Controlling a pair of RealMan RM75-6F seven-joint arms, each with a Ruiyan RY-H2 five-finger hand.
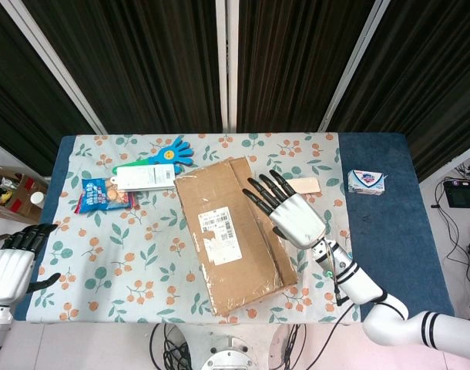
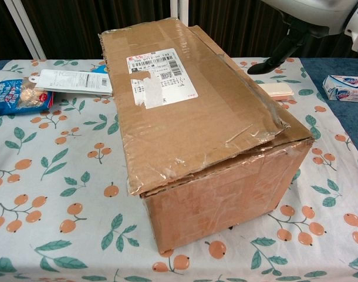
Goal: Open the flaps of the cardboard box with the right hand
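Note:
A brown cardboard box (image 1: pixel 231 231) with a white shipping label lies in the middle of the flowered cloth, its top flaps down and slightly lifted at the near edge (image 2: pixel 191 111). My right hand (image 1: pixel 289 210) hovers over the box's right side, fingers spread and pointing to the far left, holding nothing. In the chest view only its underside (image 2: pixel 308 20) shows at the top right, above the box. My left hand (image 1: pixel 11 266) hangs off the table's left edge, fingers loosely apart, empty.
A pale wooden board (image 1: pixel 306 185) lies behind the box on the right. A soap box (image 1: pixel 367 182) sits at the far right. A blue hand-shaped clapper (image 1: pixel 172 153), a white packet (image 1: pixel 145 176) and a snack bag (image 1: pixel 102 194) lie at the far left.

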